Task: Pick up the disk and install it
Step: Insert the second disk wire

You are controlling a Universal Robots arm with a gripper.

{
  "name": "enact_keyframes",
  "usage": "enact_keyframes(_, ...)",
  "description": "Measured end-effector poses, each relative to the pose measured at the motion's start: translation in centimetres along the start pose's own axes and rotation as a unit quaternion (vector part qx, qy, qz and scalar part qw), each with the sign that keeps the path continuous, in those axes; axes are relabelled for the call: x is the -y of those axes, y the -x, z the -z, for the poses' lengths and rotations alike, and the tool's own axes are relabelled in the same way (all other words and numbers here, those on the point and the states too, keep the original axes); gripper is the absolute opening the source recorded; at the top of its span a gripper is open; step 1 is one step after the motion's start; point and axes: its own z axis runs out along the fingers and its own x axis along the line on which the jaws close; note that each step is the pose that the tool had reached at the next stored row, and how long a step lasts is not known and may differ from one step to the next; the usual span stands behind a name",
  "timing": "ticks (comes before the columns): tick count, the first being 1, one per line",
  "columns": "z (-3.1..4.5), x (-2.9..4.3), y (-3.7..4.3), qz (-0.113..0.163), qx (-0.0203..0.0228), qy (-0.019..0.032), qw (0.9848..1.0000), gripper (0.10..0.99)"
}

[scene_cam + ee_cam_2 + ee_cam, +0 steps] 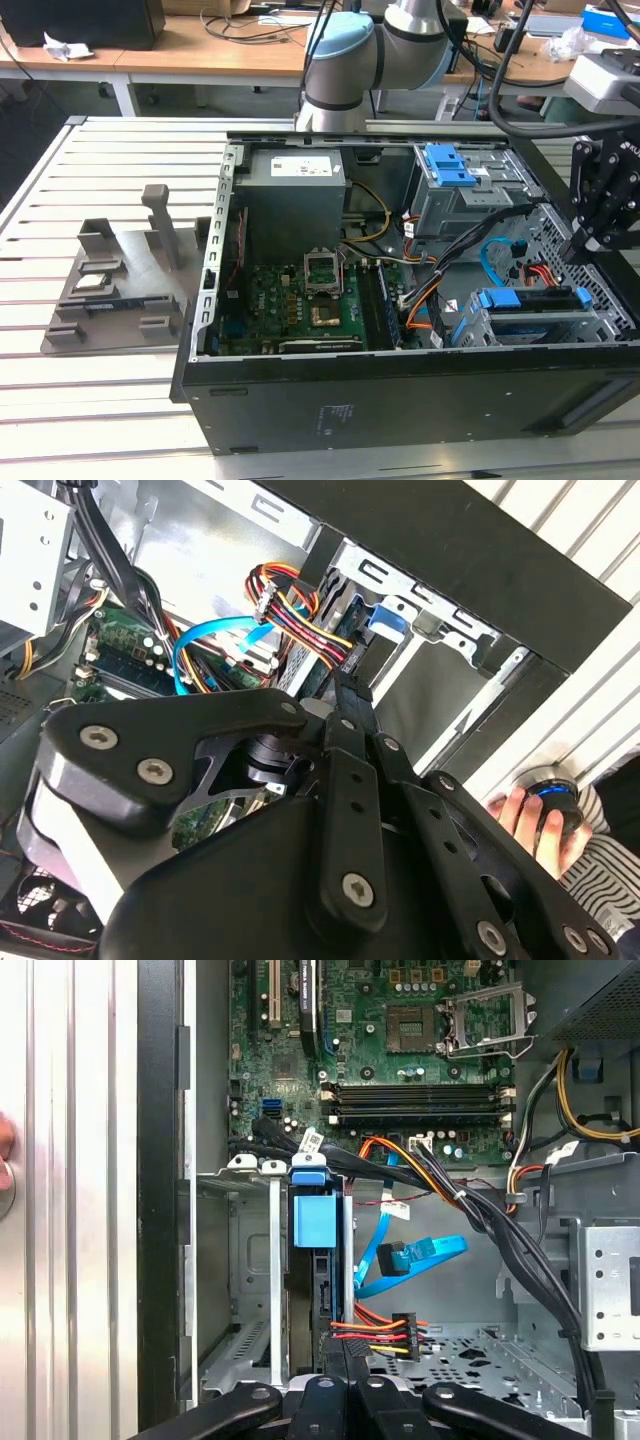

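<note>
Standing edge-up in its bay, the disk [318, 1260] meets the hand [340, 1385].

Open computer case [300, 400], green motherboard [300, 305], grey fixture tray [120, 285], perhaps plastic

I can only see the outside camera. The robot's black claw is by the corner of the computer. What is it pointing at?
Observer: In the first wrist view the end effector lines up with the disk. The disk's blue carrier stands on edge in a slot of the grey drive cage.
Operator: Is the blue cable plugged into it?
Observer: No. In the first wrist view the blue cable ends in a connector that lies apart from the disk.
Operator: Is anybody close by?
Observer: Yes. The second wrist view shows a person's hand at a round blue-lit thing outside the case wall.
</note>
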Motion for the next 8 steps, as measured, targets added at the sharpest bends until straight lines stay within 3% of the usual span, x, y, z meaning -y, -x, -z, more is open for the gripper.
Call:
enact_keyframes(4,0.02,0.00,0.00,0.000,0.0000,0.0000,1.0000,0.169)
enact_keyframes(7,0.03,0.00,0.00,0.000,0.0000,0.0000,1.0000,0.361)
enact_keyframes(8,0.07,-0.02,0.07,0.000,-0.0003,-0.0001,1.0000,0.361)
